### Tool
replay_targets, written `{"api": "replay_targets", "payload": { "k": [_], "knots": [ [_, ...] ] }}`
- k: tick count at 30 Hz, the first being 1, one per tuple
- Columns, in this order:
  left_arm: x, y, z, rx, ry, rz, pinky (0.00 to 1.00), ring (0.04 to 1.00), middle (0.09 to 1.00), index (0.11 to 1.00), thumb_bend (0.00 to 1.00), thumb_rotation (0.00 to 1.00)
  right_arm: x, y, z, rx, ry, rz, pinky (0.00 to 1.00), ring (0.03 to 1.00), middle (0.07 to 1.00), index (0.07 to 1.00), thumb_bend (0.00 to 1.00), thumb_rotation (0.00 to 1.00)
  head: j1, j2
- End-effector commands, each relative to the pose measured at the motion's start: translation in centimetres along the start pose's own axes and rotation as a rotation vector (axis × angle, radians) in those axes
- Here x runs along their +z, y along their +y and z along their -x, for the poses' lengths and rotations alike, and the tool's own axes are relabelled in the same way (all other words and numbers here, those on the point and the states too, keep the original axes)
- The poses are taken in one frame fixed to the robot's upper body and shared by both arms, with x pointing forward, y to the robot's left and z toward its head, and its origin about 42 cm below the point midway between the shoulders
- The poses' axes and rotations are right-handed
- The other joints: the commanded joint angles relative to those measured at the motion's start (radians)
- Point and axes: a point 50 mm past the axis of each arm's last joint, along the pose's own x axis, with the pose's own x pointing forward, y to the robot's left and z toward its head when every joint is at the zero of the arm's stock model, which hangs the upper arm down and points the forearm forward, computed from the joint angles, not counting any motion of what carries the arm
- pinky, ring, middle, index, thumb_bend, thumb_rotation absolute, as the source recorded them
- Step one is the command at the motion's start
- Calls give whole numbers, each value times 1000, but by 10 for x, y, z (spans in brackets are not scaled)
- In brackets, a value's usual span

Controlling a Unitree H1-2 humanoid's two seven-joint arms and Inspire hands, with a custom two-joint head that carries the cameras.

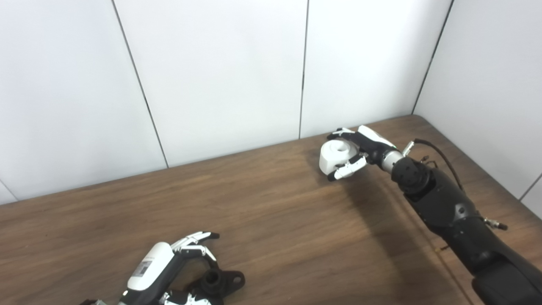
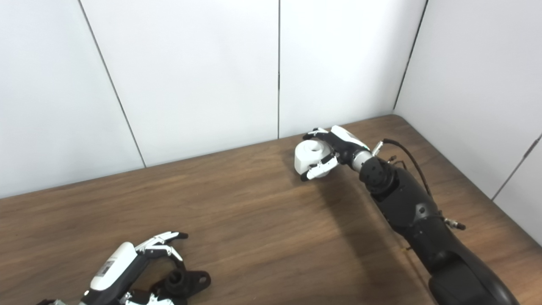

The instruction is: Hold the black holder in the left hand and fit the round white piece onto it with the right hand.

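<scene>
The round white piece (image 1: pixel 336 156) looks like a stubby moulded plastic drum with a hollow in its top face: light, rigid, and probably a bit slick on its smooth sides. The right hand (image 1: pixel 360 151) has it wrapped around the barrel, fingers (image 1: pixel 349 167) curled over the far side and the thumb across the near side, which leaves the hollow end showing upward. I'd say that is the sensible place to hold it, since the open face stays free for mating. The arm is stretched well out toward the back wall, wrist bent inward, the piece carried at or just above the wooden table (image 1: pixel 271 212); I can't tell whether it is touching.

The black holder (image 1: pixel 220 283) sits well apart from that hand, down by the left hand (image 1: pixel 169 267). It looks like hard plastic too, a short socket with a flat eared lug. The left hand's fingers arch over it, partly closed around it, but whether they actually grip it I can't tell.
</scene>
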Motion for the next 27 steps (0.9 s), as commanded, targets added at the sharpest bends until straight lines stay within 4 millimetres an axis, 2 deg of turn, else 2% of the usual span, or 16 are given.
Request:
{"api": "replay_targets", "payload": {
  "k": [1, 2, 5, 22, 27],
  "knots": [
    [-14, -21, 21, -141, 108, -1, 817, 893, 869, 482, 521, 47, 11, 16, -4, -27, -48, -7, 814, 900, 887, 567, 677, 130, -1, 0],
    [-14, -21, 21, -142, 109, 0, 821, 894, 870, 482, 521, 47, 11, 18, -5, -48, -49, -4, 807, 886, 862, 518, 586, 129, -1, 0],
    [-15, -22, 21, -140, 111, 4, 823, 894, 870, 482, 521, 48, 10, 22, -6, -105, -47, 17, 788, 865, 818, 486, 527, 125, -3, 2],
    [-17, -24, 19, -147, 110, 12, 818, 894, 876, 482, 521, 47, 9, 27, -4, -172, -60, 56, 732, 836, 776, 483, 521, 126, 11, 6],
    [-18, -26, 20, -138, 111, 16, 826, 896, 875, 482, 521, 48, 26, 18, 0, -171, -128, 14, 763, 844, 781, 483, 521, 126, 24, 12]
  ]
}}
